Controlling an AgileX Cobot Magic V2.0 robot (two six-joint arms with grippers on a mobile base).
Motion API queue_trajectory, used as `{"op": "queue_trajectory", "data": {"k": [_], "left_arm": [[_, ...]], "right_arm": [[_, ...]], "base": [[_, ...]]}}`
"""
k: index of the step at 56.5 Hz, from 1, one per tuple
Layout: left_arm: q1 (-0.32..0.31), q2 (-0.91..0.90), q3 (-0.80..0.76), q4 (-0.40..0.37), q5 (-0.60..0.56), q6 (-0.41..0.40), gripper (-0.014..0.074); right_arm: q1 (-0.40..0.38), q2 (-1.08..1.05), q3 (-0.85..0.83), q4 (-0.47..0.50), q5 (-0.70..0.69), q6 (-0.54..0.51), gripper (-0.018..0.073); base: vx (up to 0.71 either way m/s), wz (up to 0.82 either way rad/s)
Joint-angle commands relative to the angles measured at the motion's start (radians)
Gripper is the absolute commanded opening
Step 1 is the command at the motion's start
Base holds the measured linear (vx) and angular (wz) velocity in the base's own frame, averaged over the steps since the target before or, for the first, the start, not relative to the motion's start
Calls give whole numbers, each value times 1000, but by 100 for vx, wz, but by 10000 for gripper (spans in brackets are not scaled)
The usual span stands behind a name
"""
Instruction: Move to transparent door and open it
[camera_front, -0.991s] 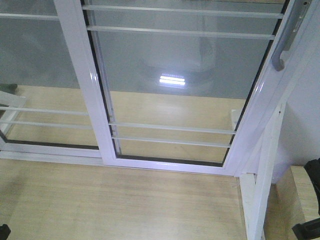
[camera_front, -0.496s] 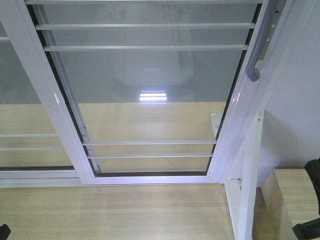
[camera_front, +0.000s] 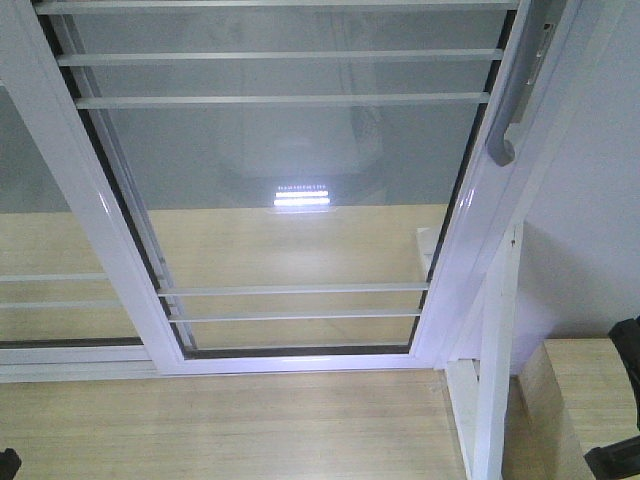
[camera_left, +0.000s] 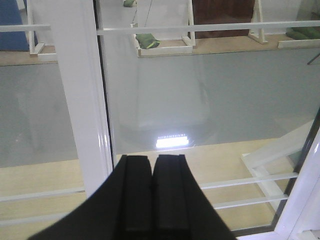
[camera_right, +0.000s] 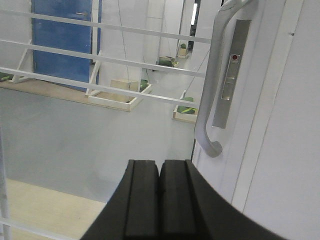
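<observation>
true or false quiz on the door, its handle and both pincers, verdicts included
1. The right pincer is shut and holds nothing. True.
2. The right pincer grips the handle. False: the handle stands apart from it, above and to the right in the right wrist view.
3. The handle sits on the left edge of the transparent door. False: it is on the right edge of the frame.
4. The left pincer is shut. True.
5. A lock plate with a red dot lies beside the handle. True.

A pale wood floor (camera_front: 250, 430) is spreading along the bottom; a blue door (camera_right: 62, 45) is standing far off; green pads (camera_left: 148, 41) (inside white frames (camera_left: 162, 50)) are lying near a grey floor (camera_left: 225, 100).
</observation>
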Motion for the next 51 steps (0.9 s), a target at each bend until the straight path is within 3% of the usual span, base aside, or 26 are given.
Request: {"op": "queue_trajectory", "data": {"k": [1, 51], "left_arm": [[-7, -13, -20, -11, -85, -8, 3], [-7, -13, -20, -11, -85, -8, 3]], "right_arm": [[-3, -15, 2, -2, -86, -10, -1], [-3, -15, 2, -2, -86, -10, -1]], "base": [[0, 0], [0, 0]]}}
